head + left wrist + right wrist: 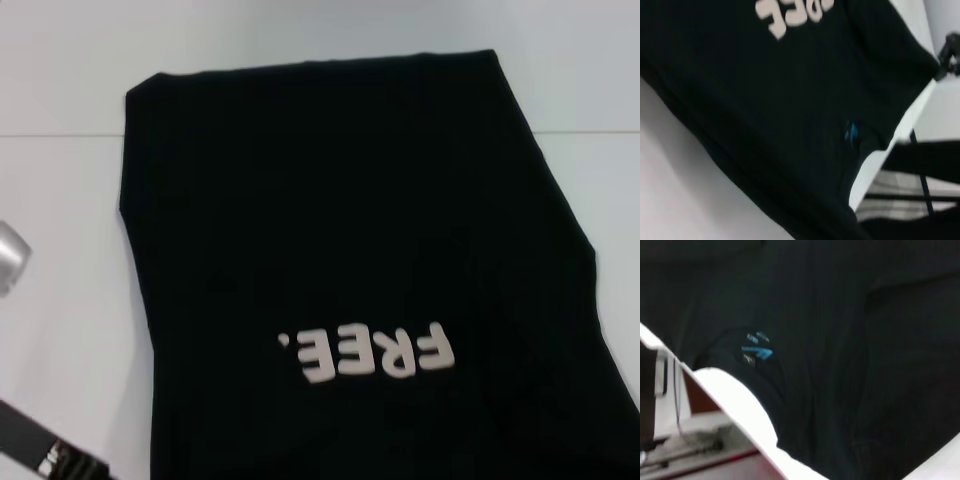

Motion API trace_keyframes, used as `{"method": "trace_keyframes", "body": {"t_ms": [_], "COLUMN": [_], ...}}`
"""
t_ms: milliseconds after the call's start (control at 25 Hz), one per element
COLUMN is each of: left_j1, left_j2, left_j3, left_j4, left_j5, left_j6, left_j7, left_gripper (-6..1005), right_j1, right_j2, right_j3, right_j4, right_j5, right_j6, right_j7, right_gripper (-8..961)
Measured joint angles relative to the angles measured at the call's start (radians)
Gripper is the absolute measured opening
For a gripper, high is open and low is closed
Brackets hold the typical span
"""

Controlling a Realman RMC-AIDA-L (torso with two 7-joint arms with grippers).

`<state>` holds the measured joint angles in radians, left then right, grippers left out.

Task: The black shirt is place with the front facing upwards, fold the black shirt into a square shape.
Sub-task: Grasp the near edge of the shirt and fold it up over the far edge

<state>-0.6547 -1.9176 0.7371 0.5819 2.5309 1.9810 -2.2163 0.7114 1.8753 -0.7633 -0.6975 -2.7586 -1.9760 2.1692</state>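
Nearby, at 9 o'clock: parts of the robot's left arm showed just off the cloth.
Black shirt (350,230): lay partly on the white bench (60,180), near end raised, "FREE!" lettering (370,352) up, toward 6 o'clock.
Blue mark (756,351): beside the collar at the bench edge.
Open room: bare bench at 12 and 9 o'clock.
End effectors: only the right one visible; grip state could not be told.

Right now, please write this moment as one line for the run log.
stage: folding | black shirt: near end lifted off white table, front up, FREE! lettering visible, sleeves not visible | left gripper: out of view | right gripper: in view, grip state can't be told
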Motion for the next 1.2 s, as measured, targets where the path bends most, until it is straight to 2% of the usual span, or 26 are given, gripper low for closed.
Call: {"method": "trace_keyframes", "body": {"t_ms": [120, 240, 360, 560, 640, 760, 840, 960, 1040, 1080, 1200], "left_j1": [0.002, -0.004, -0.014, -0.027, -0.028, -0.027, -0.027, -0.023, -0.025, -0.025, -0.034], "left_j2": [-0.007, -0.007, 0.005, 0.043, 0.050, 0.050, 0.044, 0.026, -0.002, -0.002, -0.036], "left_j3": [0.019, 0.001, -0.081, -0.267, -0.320, -0.408, -0.458, -0.474, -0.471, -0.471, -0.471], "left_j4": [-0.007, -0.009, -0.005, 0.007, 0.018, 0.033, 0.032, 0.023, 0.022, 0.022, 0.022], "left_j5": [0.007, 0.002, 0.000, 0.000, 0.000, -0.002, -0.027, -0.086, -0.130, -0.130, -0.182], "left_j6": [0.001, -0.034, -0.076, -0.200, -0.262, -0.350, -0.412, -0.504, -0.584, -0.584, -0.669], "left_j7": [0.004, -0.001, -0.019, -0.101, -0.134, -0.156, -0.155, -0.145, -0.105, -0.105, -0.044], "left_gripper": [37, 37, 37, 38, 38, 38, 38, 38, 38, 38, 37], "right_j1": [-0.008, -0.008, -0.003, 0.001, -0.007, -0.023, -0.033, -0.047, -0.053, -0.054, -0.046], "right_j2": [0.007, 0.008, 0.001, -0.011, -0.015, -0.020, -0.020, -0.014, 0.001, 0.008, 0.036], "right_j3": [0.019, 0.081, 0.192, 0.361, 0.401, 0.444, 0.459, 0.465, 0.464, 0.463, 0.458], "right_j4": [0.015, 0.024, 0.025, 0.027, 0.028, 0.046, 0.077, 0.125, 0.149, 0.156, 0.169], "right_j5": [-0.017, -0.007, -0.003, 0.078, 0.146, 0.259, 0.337, 0.446, 0.502, 0.522, 0.563], "right_j6": [0.007, 0.030, 0.076, 0.154, 0.197, 0.274, 0.341, 0.455, 0.529, 0.559, 0.654], "right_j7": [-0.016, -0.017, 0.000, 0.046, 0.078, 0.107, 0.111, 0.092, 0.065, 0.051, 0.008], "right_gripper": [32, 33, 33, 33, 32, 32, 32, 32, 32, 33, 33]}}
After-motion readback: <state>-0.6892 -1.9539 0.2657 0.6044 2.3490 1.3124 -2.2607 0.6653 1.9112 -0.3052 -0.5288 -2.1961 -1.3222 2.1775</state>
